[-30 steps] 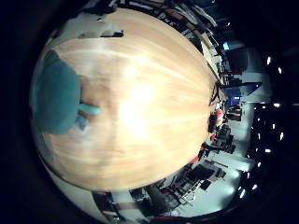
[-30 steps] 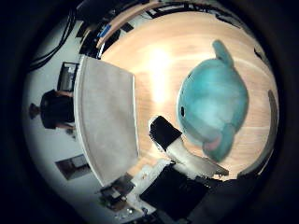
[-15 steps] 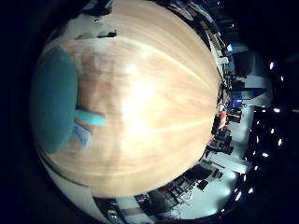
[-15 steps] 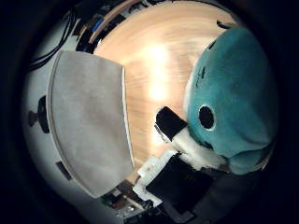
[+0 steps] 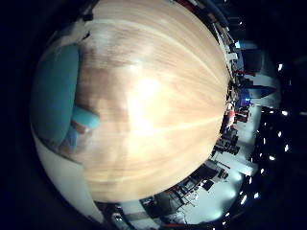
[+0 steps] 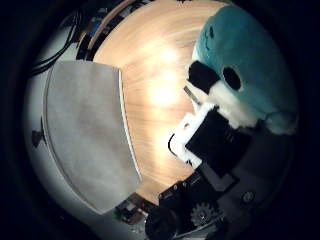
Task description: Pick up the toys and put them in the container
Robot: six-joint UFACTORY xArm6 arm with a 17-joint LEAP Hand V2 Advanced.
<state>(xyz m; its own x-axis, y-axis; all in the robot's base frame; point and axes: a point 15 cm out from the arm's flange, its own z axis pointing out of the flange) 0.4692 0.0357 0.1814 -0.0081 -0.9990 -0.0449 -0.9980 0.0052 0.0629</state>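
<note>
A teal plush toy (image 6: 250, 65) with a black eye lies on the wooden table (image 5: 158, 110), close under my palm. In the thumb side view my hand (image 6: 215, 145) reaches in, white and black. One black fingertip (image 6: 201, 77) presses into the toy's side, so the hand is curling onto it. The little finger side view shows the toy's teal body (image 5: 53, 100) and a small fin resting on the wood. The grey fabric container (image 6: 85, 140) stands on the table beside the toy, a short stretch of wood between them.
The table's edge runs just past the container, with floor and dark equipment (image 6: 135, 212) beyond. Past the table's far rim stand room furniture and lights (image 5: 235, 124). A pale surface (image 5: 62, 177) borders the wood near the toy.
The palm has come much closer to the plush toy, which now fills more of the thumb side view. The black fingertip has swung in against the toy's side.
</note>
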